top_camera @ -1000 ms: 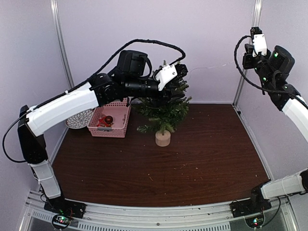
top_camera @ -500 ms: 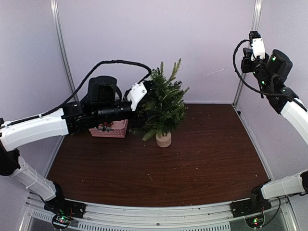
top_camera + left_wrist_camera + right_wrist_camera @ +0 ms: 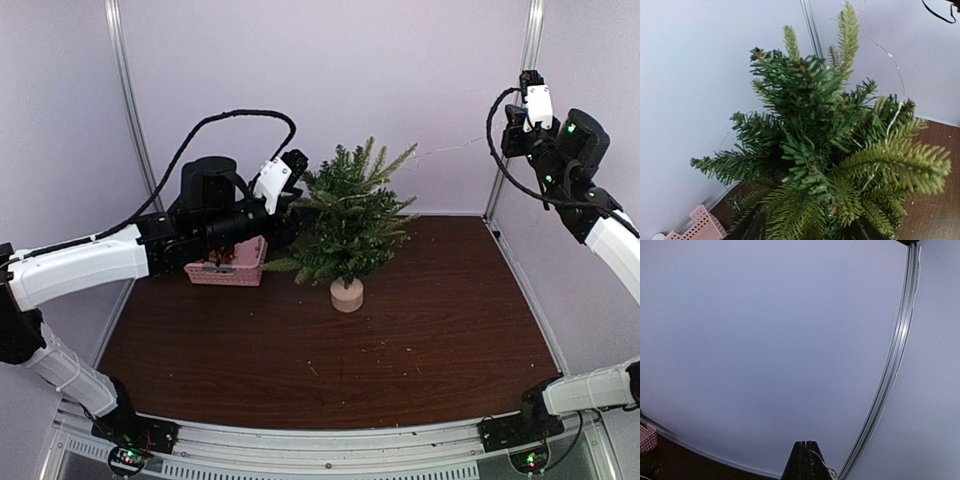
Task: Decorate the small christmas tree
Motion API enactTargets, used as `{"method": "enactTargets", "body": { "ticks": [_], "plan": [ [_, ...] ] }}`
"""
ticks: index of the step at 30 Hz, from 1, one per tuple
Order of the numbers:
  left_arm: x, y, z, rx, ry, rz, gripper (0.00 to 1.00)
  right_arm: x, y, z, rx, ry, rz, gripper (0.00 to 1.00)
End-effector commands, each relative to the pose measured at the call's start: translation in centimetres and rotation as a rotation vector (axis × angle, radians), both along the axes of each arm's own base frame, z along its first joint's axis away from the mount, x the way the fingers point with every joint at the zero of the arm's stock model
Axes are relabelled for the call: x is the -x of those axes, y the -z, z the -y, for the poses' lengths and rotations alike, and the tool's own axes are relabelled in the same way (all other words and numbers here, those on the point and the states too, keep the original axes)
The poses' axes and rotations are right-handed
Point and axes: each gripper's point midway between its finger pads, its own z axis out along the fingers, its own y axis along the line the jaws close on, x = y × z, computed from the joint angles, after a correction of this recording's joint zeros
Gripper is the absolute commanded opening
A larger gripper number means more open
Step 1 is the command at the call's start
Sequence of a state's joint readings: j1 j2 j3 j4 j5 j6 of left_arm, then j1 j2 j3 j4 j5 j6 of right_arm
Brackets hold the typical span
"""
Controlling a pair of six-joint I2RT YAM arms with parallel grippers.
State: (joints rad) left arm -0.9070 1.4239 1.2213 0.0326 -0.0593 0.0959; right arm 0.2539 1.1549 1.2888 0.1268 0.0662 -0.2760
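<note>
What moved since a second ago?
The left gripper slid left beside the small christmas tree, jaws open among the branches. The tree's top sprang up and its stump slid slightly right. The right gripper stayed high, shut on the thin wire; the pink basket stayed put.

Nothing here can be read — no lettering, number, label or brand mark shows on the small christmas tree (image 3: pixel 350 225) just ahead of the left gripper (image 3: pixel 292 190), nor on the pink basket (image 3: pixel 228 272) below and behind it.
</note>
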Motion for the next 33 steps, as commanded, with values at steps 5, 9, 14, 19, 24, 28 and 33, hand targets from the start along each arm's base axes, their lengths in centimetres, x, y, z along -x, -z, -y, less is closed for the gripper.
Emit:
{"method": "enactTargets", "body": {
  "ticks": [5,9,14,19,24,28,33],
  "plan": [
    [-2.6,-2.2,0.4,0.080,0.024,0.004,0.50,2.7,0.1,-0.1,-0.054,-0.053,0.023,0.00],
    [-2.9,-2.8,0.7,0.083,0.044,0.012,0.49,3.6,0.7,-0.2,-0.068,-0.076,0.013,0.00],
    [-2.4,-3.4,1.2,0.064,0.105,0.028,0.50,4.8,1.9,-1.0,-0.094,-0.151,-0.003,0.00],
    [-2.1,-3.6,1.7,0.058,0.140,0.023,0.52,5.9,3.5,-2.5,-0.114,-0.258,-0.038,0.00],
    [-1.6,-4.2,1.7,0.065,0.160,0.025,0.57,7.5,3.1,-3.1,-0.119,-0.316,-0.023,0.00],
    [-0.9,-4.8,1.5,0.054,0.183,0.022,0.58,7.9,2.6,-2.8,-0.117,-0.305,-0.017,0.00],
    [-0.5,-5.6,1.2,0.043,0.185,0.008,0.63,7.7,2.7,-2.5,-0.117,-0.282,-0.019,0.00]
  ]
}}
